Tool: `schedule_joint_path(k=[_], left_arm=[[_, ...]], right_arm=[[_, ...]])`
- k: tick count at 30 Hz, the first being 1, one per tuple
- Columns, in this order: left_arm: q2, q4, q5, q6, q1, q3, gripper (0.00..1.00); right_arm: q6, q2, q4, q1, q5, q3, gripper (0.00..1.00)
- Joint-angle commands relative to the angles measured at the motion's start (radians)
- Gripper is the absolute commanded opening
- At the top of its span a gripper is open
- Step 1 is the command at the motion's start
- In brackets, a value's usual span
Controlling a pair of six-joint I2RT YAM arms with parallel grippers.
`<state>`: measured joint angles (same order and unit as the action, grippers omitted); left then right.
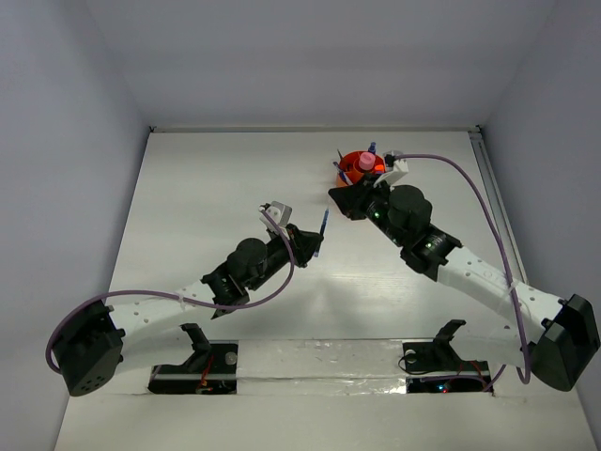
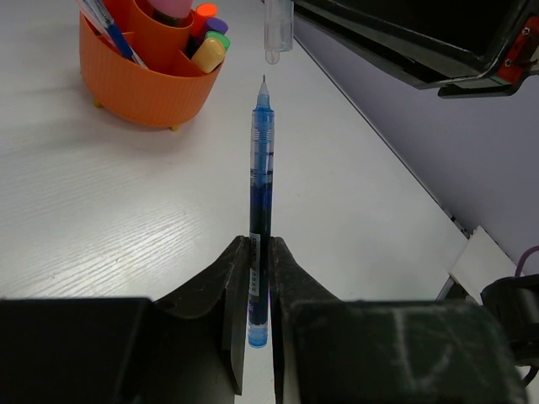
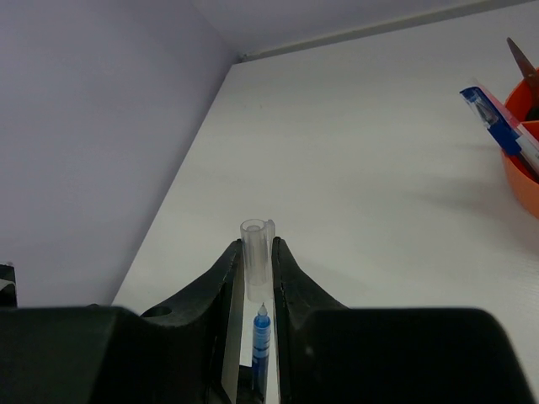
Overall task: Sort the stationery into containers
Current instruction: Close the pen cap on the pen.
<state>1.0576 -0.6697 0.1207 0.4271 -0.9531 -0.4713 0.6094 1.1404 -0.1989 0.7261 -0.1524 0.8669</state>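
My left gripper (image 2: pixel 259 244) is shut on the rear end of a thin blue pen (image 2: pixel 261 185), which is uncapped and points its bare tip away from the jaws. Just beyond the tip hangs a clear pen cap (image 2: pixel 277 29). My right gripper (image 3: pixel 255 246) is shut on that cap (image 3: pixel 256 261), and the pen tip (image 3: pixel 260 324) shows just under the cap's mouth. From above, the pen (image 1: pixel 322 230) sits between the left gripper (image 1: pixel 310 246) and the right gripper (image 1: pixel 340 199). The orange tub (image 1: pixel 362 164) stands behind the right gripper.
The tub (image 2: pixel 143 80) holds highlighters (image 2: pixel 209 42), a pink tube (image 2: pixel 173 8) and a blue pen (image 3: pixel 497 126); a scissors tip (image 3: pixel 522 59) sticks up from it. Walls close the table at the back and both sides. A rail (image 1: pixel 493 197) runs along the right edge.
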Motion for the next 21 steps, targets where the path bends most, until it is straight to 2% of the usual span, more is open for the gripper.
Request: schedule_joint_path(k=[1,21], left_arm=[[-0.007,-0.036,0.003,-0.011,0.005,-0.009,0.00],[-0.022,-0.030,0.020,-0.011,0.005,-0.009,0.00]], right_arm=[[0.001,-0.010,-0.066,-0.002,0.010,-0.002,0.00],[0.010,0.022,-0.077,-0.002,0.034,-0.022,0.00]])
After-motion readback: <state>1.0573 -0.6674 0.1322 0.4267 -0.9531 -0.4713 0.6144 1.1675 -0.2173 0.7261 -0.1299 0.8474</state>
